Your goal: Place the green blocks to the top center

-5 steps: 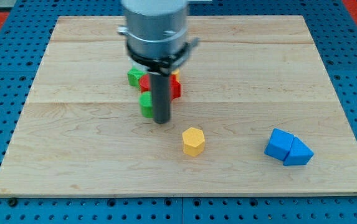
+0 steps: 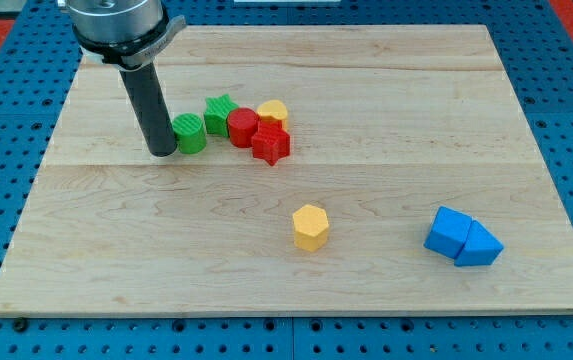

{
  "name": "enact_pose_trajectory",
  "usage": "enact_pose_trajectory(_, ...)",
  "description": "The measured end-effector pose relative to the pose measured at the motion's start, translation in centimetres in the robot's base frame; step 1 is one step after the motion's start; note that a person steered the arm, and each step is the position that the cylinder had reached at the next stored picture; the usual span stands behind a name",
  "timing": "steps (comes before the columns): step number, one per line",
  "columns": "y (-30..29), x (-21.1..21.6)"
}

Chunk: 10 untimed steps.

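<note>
My tip (image 2: 162, 152) rests on the board at the left of centre, touching the left side of a green cylinder (image 2: 190, 134). A green star block (image 2: 221, 113) lies just right of and above that cylinder. It touches a red cylinder (image 2: 243, 127), which sits against a red star block (image 2: 270, 145) and a yellow block (image 2: 273, 112). These five blocks form one cluster. The rod rises from the tip to the arm's grey body (image 2: 118, 22) at the view's top left.
A yellow hexagonal block (image 2: 310, 226) stands alone below the cluster. A blue cube (image 2: 449, 231) and a blue triangular block (image 2: 480, 245) touch each other at the lower right. The wooden board (image 2: 416, 100) lies on a blue pegboard.
My tip has moved left and up, from right of the green cylinder to its left side. The green cylinder now lies further left and higher. The cluster is uncovered.
</note>
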State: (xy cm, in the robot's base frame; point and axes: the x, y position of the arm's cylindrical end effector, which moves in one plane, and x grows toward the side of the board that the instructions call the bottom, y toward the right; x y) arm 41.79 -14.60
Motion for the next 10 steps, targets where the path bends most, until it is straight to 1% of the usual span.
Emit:
enact_pose_trajectory(1,0.7,-3.1)
enact_pose_trajectory(2,3.1,-4.8)
enact_pose_trajectory(5,14.7,-5.3)
enact_pose_trajectory(6,17.6,-6.5)
enact_pose_trajectory(8,18.8,-11.4)
enact_pose_trajectory(9,23.7,-8.5)
enact_pose_trajectory(10,28.5,-9.8)
